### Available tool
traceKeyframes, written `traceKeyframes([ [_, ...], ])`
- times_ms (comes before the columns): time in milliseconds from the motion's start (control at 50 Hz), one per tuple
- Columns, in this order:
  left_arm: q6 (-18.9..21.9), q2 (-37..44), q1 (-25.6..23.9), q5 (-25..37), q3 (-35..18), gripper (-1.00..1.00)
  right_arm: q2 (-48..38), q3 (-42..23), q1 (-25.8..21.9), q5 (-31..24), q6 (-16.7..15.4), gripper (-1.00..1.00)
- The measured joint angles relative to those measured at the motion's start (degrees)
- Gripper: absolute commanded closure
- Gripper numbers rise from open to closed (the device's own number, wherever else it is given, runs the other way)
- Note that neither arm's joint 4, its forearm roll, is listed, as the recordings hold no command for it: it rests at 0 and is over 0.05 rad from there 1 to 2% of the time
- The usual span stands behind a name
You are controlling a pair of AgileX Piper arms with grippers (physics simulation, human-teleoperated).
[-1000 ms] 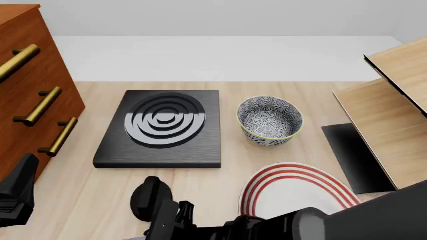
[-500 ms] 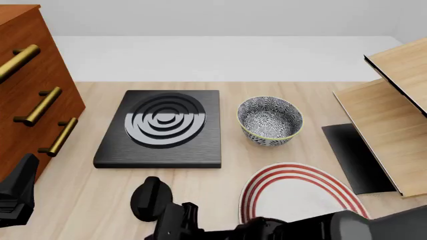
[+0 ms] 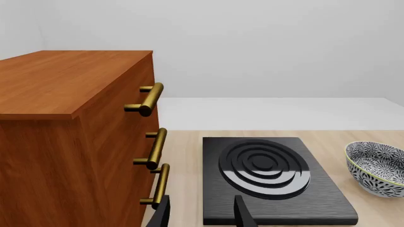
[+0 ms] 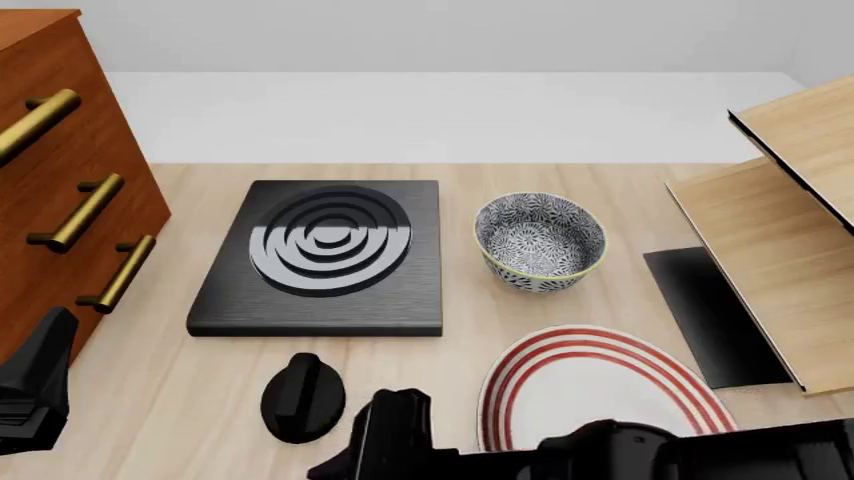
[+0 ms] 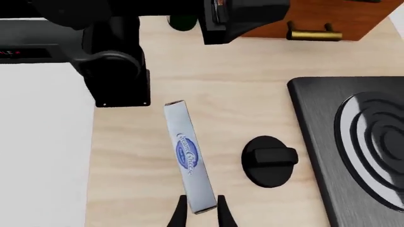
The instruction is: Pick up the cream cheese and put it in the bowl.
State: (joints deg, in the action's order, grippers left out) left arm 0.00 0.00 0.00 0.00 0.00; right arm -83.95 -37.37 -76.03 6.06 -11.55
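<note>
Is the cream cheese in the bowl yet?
No. The cream cheese lies on the table beside the black knob, between the right gripper fingers; the bowl looks empty.

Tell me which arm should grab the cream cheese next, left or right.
Right. The right gripper already has its fingertips on either side of the cream cheese box's near end, while the left gripper points toward the stove plate and the drawers.
</note>
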Motion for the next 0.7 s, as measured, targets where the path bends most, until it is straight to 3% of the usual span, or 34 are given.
traceKeyframes([
  [360, 0.0, 0.0, 0.0, 0.0, 0.0, -1.0, 8.0, 1.1, 0.6, -6.3, -0.4, 1.0],
  [700, 0.0, 0.0, 0.0, 0.0, 0.0, -1.0, 16.0, 0.0, 5.9, -13.7, -0.9, 1.0],
])
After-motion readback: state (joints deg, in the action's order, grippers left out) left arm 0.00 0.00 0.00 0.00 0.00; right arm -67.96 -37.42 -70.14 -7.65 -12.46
